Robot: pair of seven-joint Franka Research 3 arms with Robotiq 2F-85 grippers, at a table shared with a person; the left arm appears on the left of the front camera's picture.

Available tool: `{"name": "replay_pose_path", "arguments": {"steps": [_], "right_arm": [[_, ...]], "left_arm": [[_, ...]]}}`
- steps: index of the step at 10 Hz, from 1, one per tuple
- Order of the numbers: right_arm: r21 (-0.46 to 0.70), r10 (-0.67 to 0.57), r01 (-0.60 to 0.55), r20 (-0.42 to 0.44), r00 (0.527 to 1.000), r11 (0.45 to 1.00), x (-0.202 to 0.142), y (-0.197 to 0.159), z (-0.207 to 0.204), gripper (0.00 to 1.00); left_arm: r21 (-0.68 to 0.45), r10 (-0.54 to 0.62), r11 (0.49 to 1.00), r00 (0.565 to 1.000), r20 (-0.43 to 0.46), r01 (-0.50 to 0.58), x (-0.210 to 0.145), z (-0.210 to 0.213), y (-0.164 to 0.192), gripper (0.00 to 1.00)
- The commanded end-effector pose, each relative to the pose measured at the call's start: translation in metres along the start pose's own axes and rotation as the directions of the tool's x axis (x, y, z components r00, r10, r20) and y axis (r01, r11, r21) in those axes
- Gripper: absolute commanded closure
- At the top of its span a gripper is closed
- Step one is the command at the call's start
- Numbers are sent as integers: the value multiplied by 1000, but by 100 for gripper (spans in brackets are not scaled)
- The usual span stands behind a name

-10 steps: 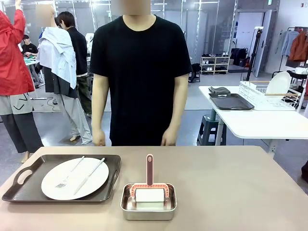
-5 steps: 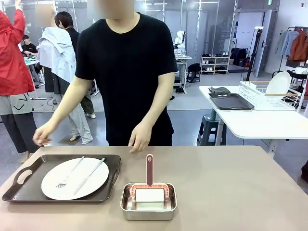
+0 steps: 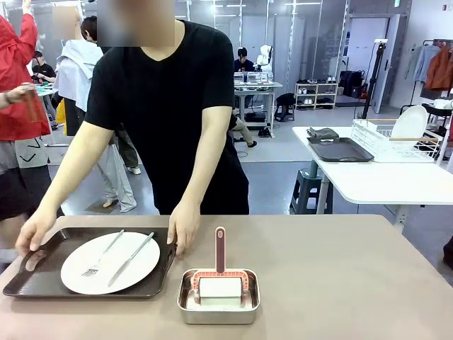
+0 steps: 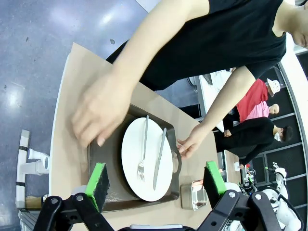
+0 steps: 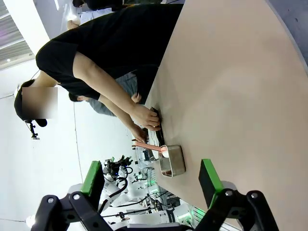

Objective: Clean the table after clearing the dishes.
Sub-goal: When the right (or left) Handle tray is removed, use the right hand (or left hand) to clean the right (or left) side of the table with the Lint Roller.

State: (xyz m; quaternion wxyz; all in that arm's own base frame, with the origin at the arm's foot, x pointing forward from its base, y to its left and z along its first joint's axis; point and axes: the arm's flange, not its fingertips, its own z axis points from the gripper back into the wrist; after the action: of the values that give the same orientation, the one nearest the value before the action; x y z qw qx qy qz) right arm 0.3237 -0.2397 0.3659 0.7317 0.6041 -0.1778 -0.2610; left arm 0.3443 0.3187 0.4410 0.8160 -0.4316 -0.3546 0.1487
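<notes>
On the left of the taupe table [image 3: 340,269] lies a dark brown tray [image 3: 53,244] holding a white plate [image 3: 134,273], a fork [image 3: 102,255] and a knife [image 3: 131,260]. A person leans over it with one hand [image 3: 32,234] at its left handle and the other hand [image 3: 184,228] at its right end. My left gripper [image 4: 155,167] hangs open high above the tray [image 4: 113,159] and plate [image 4: 132,159], nothing between its fingers. My right gripper [image 5: 151,175] is open too, well above the bare table [image 5: 231,96].
A steel pan [image 3: 219,312] with a white pad and a pink-handled cleaning tool [image 3: 220,249] sits at the table's front middle, beside the tray. A white side table [image 3: 382,180] at the right carries a dish rack and another dark tray. People stand behind.
The person has leaned forward and to the picture's left, bringing both hands down from their sides onto the two ends of the tray. Tray, plate and pan have not moved.
</notes>
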Motion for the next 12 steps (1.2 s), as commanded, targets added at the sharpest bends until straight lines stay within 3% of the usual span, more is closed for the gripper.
{"name": "replay_pose_path", "arguments": {"steps": [1, 12], "right_arm": [[5, 4, -4, -10, 1000, 1000, -2, 0, 4, 0], [5, 4, -4, -10, 1000, 1000, -2, 0, 4, 0]], "left_arm": [[-14, -2, 1000, 1000, 3, 2, 0, 4, 0, 0], [-14, -2, 1000, 1000, 3, 2, 0, 4, 0, 0]]}}
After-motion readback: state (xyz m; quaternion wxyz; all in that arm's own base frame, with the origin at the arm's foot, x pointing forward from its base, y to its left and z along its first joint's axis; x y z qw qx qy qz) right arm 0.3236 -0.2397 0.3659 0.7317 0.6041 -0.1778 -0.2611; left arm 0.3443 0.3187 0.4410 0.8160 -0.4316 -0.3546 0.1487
